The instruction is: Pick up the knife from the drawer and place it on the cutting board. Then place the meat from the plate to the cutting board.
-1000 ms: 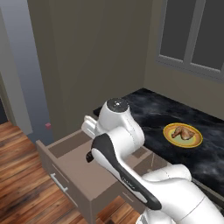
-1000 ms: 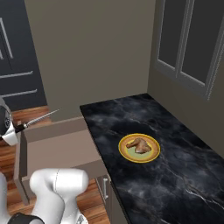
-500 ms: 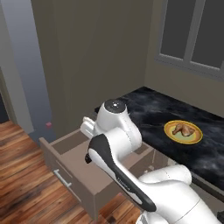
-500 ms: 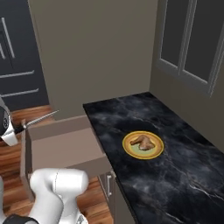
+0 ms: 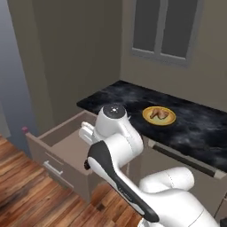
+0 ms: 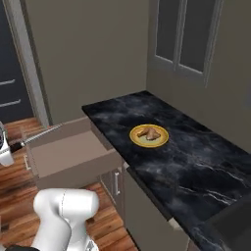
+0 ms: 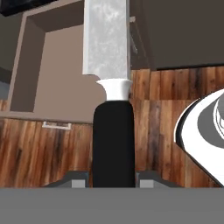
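- hand (image 7: 112, 183) is clenched on the black handle of the knife (image 7: 109, 87); the blade runs straight out ahead of the fingertips, so the grip sits at the butt end and leaves the blade free.
- drawer (image 7: 57, 65) lies open beyond the blade tip, its inside bare; the knife hangs above the wooden floor (image 7: 175, 109), clear of the drawer front.
- in the right base view the knife (image 6: 41, 135) shows beside the drawer (image 6: 68, 152), blade towards it.
- plate (image 6: 149, 136) with the meat (image 6: 148, 132) rests on the dark worktop (image 6: 196, 162), well apart from the hand.
- judgement: lift done, carry to the cutting board comes next; meat not yet touched.
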